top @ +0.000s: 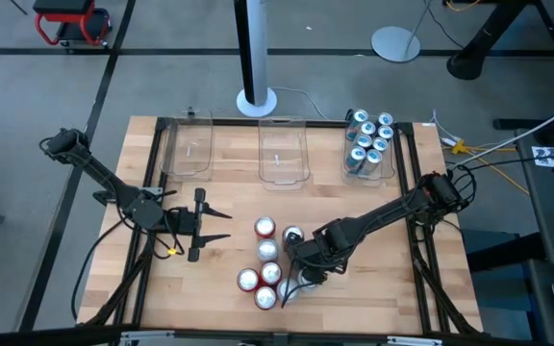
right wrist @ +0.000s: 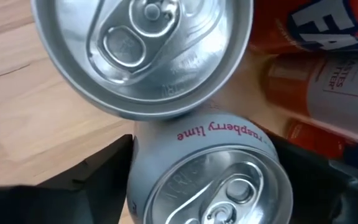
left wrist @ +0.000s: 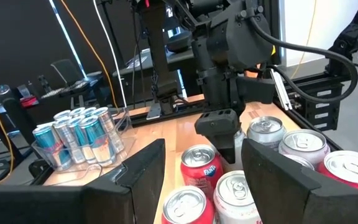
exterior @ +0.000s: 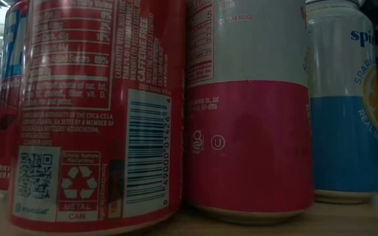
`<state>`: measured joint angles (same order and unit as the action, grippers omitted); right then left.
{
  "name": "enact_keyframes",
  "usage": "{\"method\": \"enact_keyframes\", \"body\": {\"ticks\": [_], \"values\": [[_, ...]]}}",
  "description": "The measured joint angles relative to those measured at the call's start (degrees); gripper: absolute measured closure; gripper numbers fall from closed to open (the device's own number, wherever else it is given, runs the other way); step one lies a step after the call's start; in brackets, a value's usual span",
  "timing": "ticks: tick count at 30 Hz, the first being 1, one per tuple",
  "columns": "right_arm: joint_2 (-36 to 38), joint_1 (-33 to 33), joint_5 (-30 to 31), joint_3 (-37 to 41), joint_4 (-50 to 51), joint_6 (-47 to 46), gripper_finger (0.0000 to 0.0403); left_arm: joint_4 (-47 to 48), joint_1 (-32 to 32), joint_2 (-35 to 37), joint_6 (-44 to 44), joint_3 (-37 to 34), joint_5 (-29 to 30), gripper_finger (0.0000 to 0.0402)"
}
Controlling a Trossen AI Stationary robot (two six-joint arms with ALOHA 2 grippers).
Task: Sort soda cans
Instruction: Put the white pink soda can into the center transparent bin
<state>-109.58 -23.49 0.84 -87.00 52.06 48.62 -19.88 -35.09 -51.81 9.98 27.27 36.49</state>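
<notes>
The right pincer (top: 301, 279) is spread wide around a raspberry lime can (right wrist: 210, 174), not clamped; the left pincer (top: 221, 224) is held half-open, empty, over the tabletop (top: 373, 288).

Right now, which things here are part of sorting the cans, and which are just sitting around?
Part of the job:
- loose soda cans near the table's front
- teal cans already in the right bin
- right gripper over the loose cans

Just around:
- two other clear bins
- left gripper, waiting

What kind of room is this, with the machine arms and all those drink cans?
Probably a robotics lab or test workshop. A wooden table stands on a bare grey floor with loose cables running past it, and three clear bins line its far edge, one packed with blue cans.
</notes>
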Motion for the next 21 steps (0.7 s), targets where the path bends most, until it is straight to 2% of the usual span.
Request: {"method": "enact_keyframes", "body": {"ticks": [4,9,21], "values": [[0.0,-0.1,-0.04,-0.04,0.33,-0.3,0.0104,-0.02,0.0,0.0,0.04,0.0,0.01,0.02],[0.61,-0.11,-0.27,-0.03,2.12,-1.56,0.0104,-0.05,0.0,0.0,-0.07,0.0,0.0,0.02],[1.42,-1.05,1.91,-6.0,16.54,-7.25,0.0104,0.0,0.0,0.0,-0.11,0.0,0.01,0.02]]}}
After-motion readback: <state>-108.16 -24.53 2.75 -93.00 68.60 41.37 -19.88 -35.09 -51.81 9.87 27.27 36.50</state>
